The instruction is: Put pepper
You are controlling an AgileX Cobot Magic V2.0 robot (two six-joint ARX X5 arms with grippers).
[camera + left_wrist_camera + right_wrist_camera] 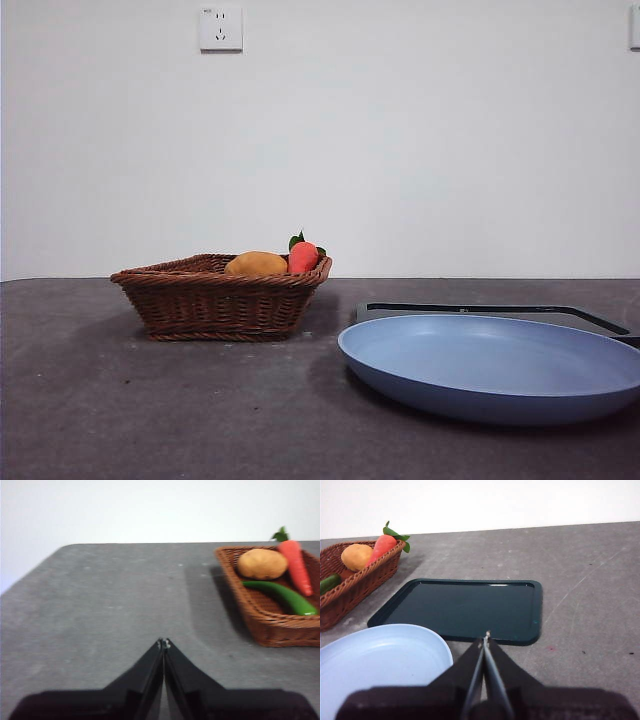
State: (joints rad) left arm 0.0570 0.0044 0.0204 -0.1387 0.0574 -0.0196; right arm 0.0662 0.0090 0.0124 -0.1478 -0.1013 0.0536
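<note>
1. Wide bare stretch of grey table (pixel 115 605) ahead of the left gripper (pixel 163 642); rounded table corner and far edge visible against a white wall; wicker basket (pixel 260 615) off to one side, well apart from the jaws.
2. Left gripper hanging above open tabletop, jaws pressed together, nothing between them.
3. Right gripper (pixel 486 639) likewise pressed shut and holding nothing, poised over the near rim of a dark green tray (pixel 465 607), beside the blue plate (pixel 380 660).
4. In the front view: basket (pixel 222 298) at left, blue plate (pixel 490 365) at right and nearer, tray (pixel 500 310) just behind the plate, a clear gap of table between basket and plate. Neither arm visible there.
5. Plate rim overlapping the tray's near edge in the right wrist view; open table beyond the tray up to the far edge.
6. Pepper (pixel 280 596): glossy, bright to dark green, long and slim, slightly curved, tapering end. Lying inside the basket on its floor, beside a yellow-orange fruit (pixel 262 563) and near a red-orange carrot-like item (pixel 296 566) with green leaves. Only one end showing in the right wrist view (pixel 329 584); hidden by the basket wall in the front view.
7. White wall socket (pixel 221 28) high on the wall; tiny mark on it, too small to read. No other writing legible.
</note>
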